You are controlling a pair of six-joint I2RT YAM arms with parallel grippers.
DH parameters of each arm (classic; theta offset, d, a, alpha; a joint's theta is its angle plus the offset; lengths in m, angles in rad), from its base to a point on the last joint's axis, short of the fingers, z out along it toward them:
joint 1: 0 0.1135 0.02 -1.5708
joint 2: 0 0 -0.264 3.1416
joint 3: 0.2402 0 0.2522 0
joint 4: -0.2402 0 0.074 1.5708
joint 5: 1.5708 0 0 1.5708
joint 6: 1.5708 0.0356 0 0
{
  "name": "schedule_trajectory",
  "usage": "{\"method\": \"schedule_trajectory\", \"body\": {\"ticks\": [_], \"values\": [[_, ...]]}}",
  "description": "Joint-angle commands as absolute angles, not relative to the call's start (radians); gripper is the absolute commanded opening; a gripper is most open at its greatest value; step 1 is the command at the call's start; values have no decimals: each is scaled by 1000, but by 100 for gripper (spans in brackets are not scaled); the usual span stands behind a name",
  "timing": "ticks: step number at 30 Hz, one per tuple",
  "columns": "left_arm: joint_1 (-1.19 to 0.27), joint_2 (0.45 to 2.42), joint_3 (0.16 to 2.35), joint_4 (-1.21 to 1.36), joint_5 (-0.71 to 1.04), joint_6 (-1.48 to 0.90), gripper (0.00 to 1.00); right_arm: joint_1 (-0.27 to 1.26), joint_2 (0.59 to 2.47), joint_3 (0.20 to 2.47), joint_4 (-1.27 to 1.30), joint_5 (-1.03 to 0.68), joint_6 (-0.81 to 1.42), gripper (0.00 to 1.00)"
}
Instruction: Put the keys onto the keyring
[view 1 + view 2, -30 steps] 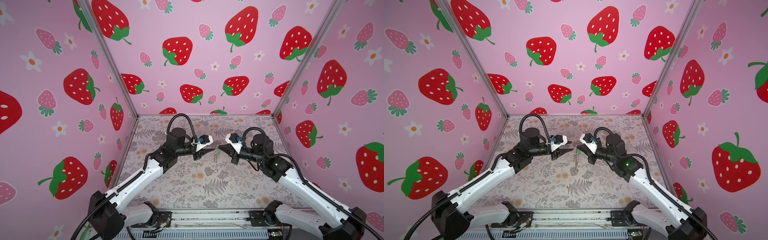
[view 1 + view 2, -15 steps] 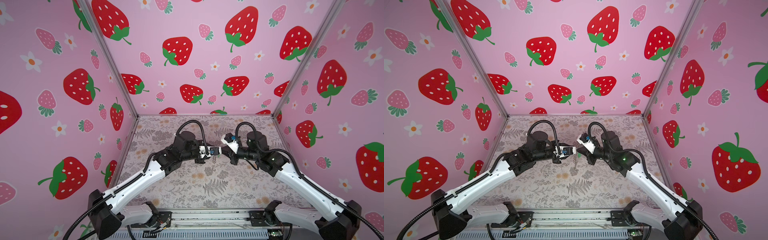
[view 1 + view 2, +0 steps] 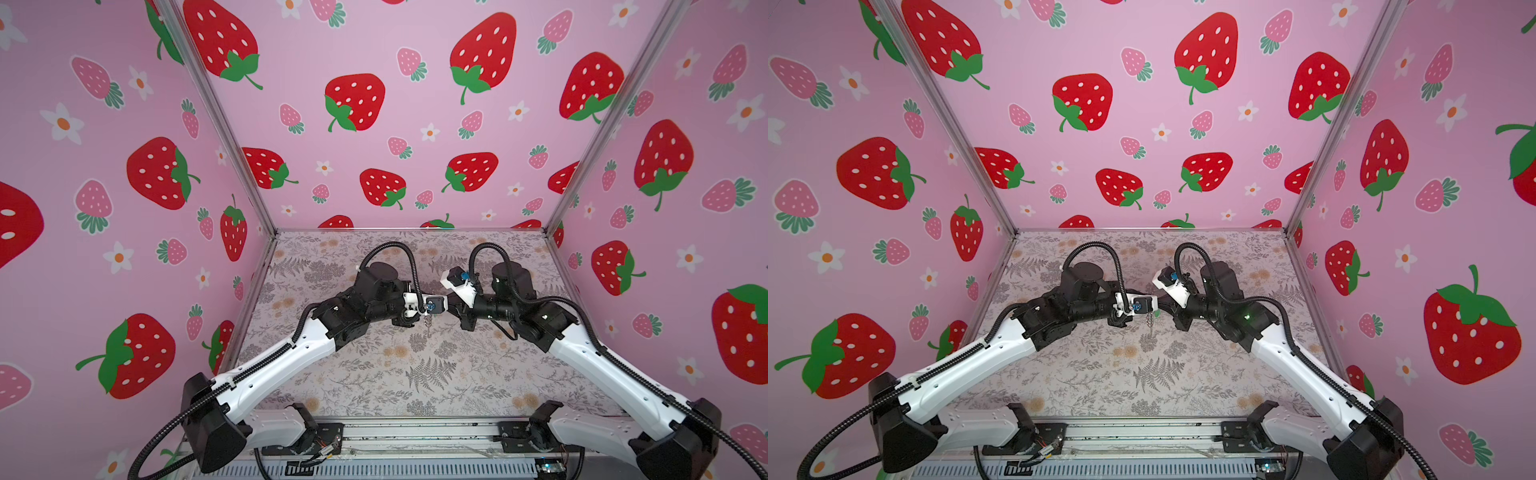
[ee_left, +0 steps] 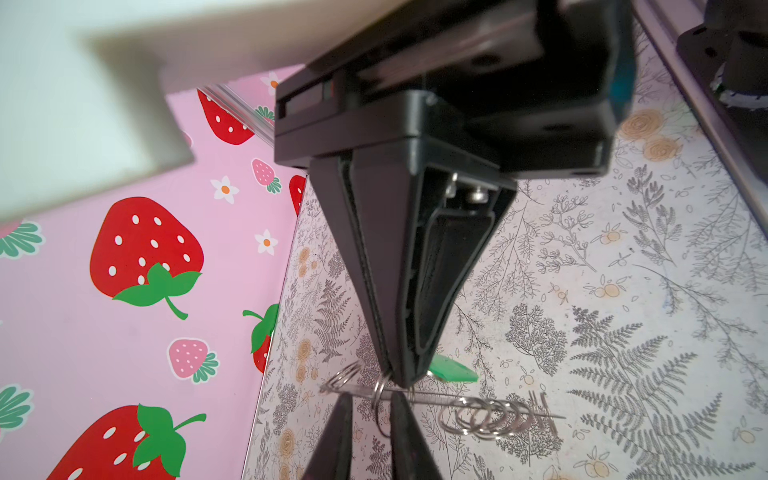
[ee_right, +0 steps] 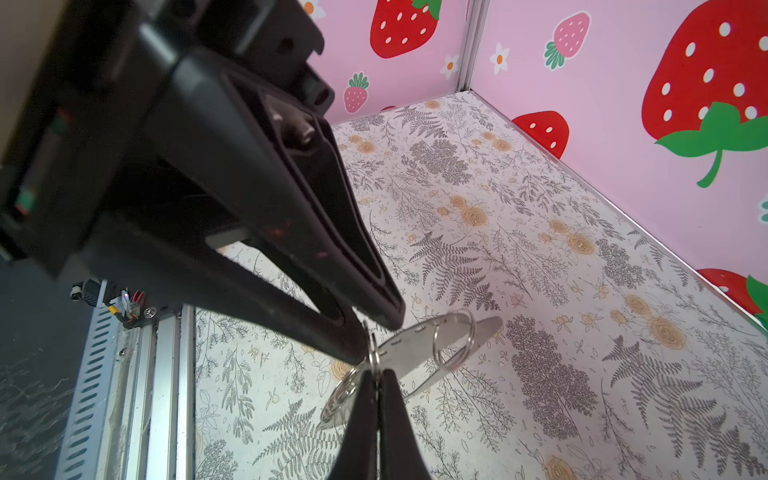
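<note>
Right gripper: clenched on the keyring, held above the table.
Left gripper: jaws slightly apart, straddling one ring (no pinch visible).
Keys: green tag just behind the right tips; attachment unclear.
Risk: ring skids sideways when the jaws close; strap twists.
Obstruction: grippers tip to tip, little room.

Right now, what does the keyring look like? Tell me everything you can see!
The keyring is a thin, flat, curved grey strap that looks silvery, with small slots and silver wire rings along it. One ring sits apart; several bunch near an end. It is held up above the flowery table. The right gripper is pinched shut on it at a ring. The left gripper has its fingertips either side of it, with a gap.
</note>
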State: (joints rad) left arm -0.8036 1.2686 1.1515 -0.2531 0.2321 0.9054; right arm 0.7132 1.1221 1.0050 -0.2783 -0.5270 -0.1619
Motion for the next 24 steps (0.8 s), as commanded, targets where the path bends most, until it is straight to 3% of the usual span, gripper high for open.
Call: {"method": "schedule_trajectory", "body": {"ticks": [1, 8, 17, 19, 20, 24], "values": [[-808, 1281, 1198, -279, 228, 925, 19, 715, 1124, 1046, -269, -557, -176, 0], [-809, 1294, 1207, -290, 223, 920, 12, 715, 1126, 1048, -263, -570, -171, 0], [-807, 1321, 1224, -322, 199, 909, 11, 718, 1118, 1046, -250, -554, -205, 0], [-807, 1327, 1228, -328, 198, 905, 7, 721, 1116, 1045, -247, -550, -213, 0], [-808, 1330, 1232, -331, 198, 905, 0, 721, 1115, 1045, -246, -547, -217, 0], [-805, 1337, 1239, -337, 198, 898, 0, 724, 1114, 1045, -247, -539, -230, 0]]}}
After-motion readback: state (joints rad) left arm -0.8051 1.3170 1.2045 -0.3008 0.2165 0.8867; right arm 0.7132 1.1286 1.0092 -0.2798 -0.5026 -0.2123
